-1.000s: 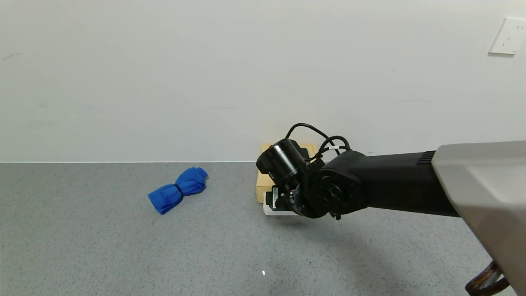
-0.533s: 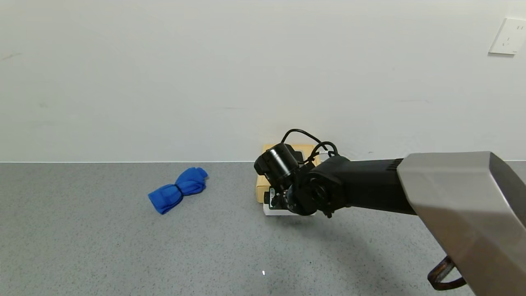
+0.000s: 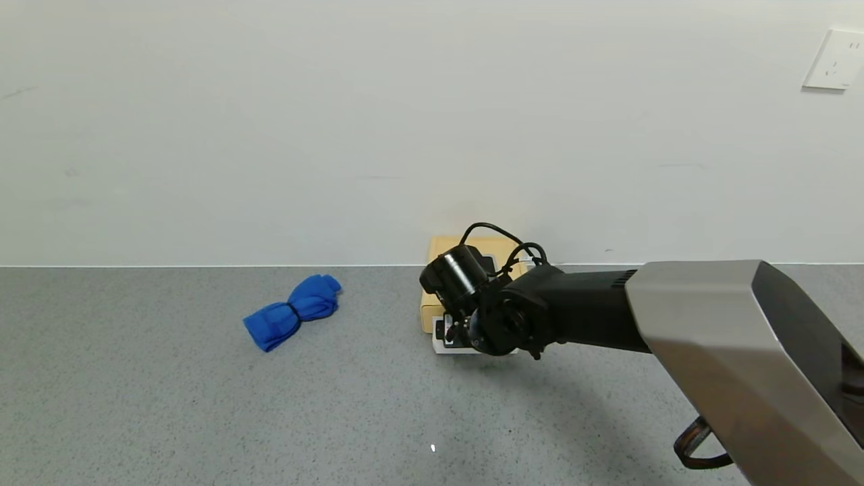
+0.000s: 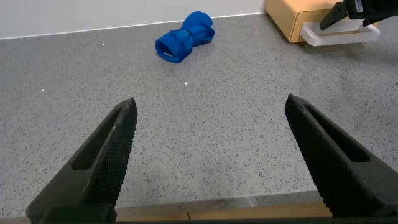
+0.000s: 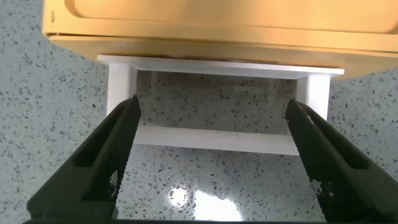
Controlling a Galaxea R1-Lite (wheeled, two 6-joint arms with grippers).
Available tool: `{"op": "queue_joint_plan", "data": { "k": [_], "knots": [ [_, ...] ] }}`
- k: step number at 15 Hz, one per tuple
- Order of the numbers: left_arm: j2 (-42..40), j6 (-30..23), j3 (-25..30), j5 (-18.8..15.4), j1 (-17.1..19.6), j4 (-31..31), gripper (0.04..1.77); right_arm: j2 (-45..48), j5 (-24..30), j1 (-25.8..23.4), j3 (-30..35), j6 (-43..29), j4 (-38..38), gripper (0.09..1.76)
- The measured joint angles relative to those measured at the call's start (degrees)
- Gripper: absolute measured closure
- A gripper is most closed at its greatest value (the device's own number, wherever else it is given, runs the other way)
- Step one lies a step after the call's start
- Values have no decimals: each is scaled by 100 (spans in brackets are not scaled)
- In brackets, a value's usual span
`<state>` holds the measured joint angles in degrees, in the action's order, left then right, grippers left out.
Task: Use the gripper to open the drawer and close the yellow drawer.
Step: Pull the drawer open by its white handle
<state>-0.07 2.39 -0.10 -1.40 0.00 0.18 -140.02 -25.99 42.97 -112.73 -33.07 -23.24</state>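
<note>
The pale-yellow drawer (image 3: 430, 300) stands against the back wall, its tray pushed in. Its white loop handle (image 5: 214, 140) sticks out over the grey table in front of it. My right gripper (image 5: 211, 109) is open and hangs just over the handle, one finger above each of the loop's side bars, touching nothing I can see. In the head view the right gripper (image 3: 451, 334) is mostly hidden by its wrist and black camera. The drawer (image 4: 295, 18) and handle (image 4: 339, 34) also show in the left wrist view. My left gripper (image 4: 211, 106) is open and empty, well above the table top.
A blue rolled cloth (image 3: 292, 310) lies on the grey speckled table (image 3: 202, 405) to the drawer's left; it also shows in the left wrist view (image 4: 185, 37). A white wall runs along the table's back edge, with a socket plate (image 3: 834, 59) at upper right.
My right arm has reached farther forward and lower, bringing the open gripper down over the white handle. The drawer, cloth and left gripper have not moved.
</note>
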Motion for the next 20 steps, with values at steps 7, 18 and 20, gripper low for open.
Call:
{"op": "queue_joint_plan", "data": {
  "k": [7,18,20],
  "knots": [
    [0,-5,0,2,0,0,9,-110,152,-74,-23,9,96,14],
    [0,-27,0,2,0,0,9,-177,341,-44,-45,-16,67,14],
    [0,-28,0,6,0,0,9,-177,345,-39,-39,-16,34,14]
  ]
}}
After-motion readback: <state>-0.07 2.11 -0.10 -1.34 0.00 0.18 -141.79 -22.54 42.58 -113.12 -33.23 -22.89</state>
